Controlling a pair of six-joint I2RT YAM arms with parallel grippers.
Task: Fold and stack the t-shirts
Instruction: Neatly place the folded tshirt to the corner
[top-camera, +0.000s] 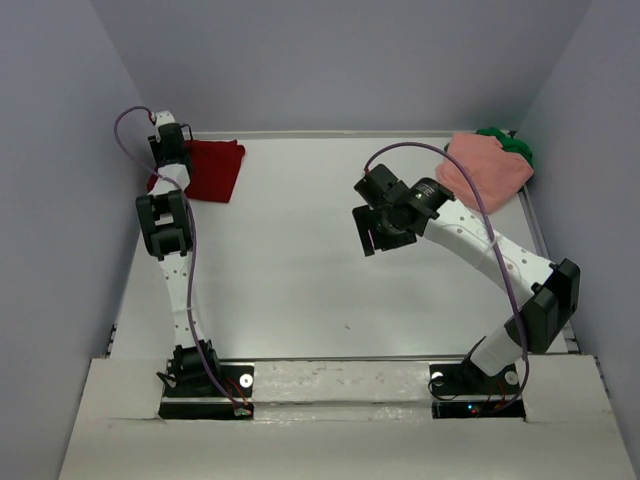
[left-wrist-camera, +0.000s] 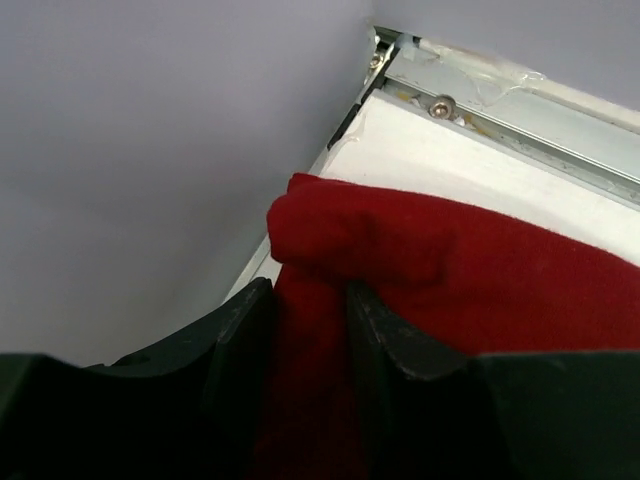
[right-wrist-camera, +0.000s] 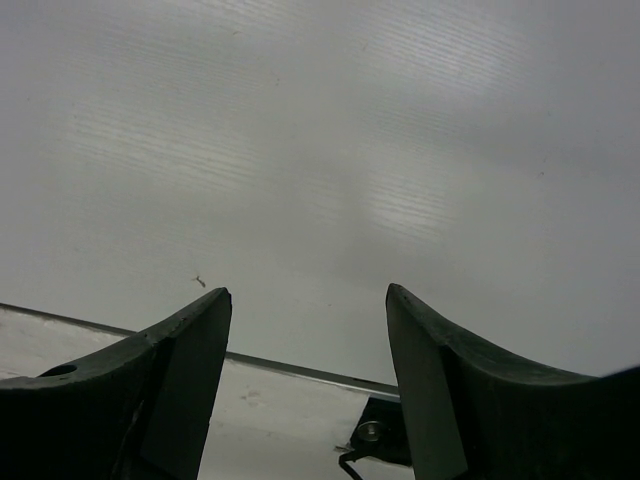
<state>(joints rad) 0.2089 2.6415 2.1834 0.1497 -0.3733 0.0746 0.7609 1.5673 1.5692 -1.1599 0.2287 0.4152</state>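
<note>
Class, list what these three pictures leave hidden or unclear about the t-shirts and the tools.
Green t-shirt: top view, mostly under the salmon pink t-shirt.
Dark red t-shirt: left wrist view, cut off by the right edge.
Left tool: left wrist view, straddles the cloth; whether it grips is unclear.

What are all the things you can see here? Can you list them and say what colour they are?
dark red t-shirt: one, dark red, far left corner of the table
pink t-shirt: one, salmon pink, bunched at the far right corner
green t-shirt: one, green, mostly hidden behind the pink one
table: one, white
walls: pale grey, around three sides
cables: two, purple, one on each arm
left arm: white and black, reaching to the red shirt
right arm: white and black, over mid-table
left claw: black, red cloth between its fingers
right claw: black, open, holding nothing
</note>
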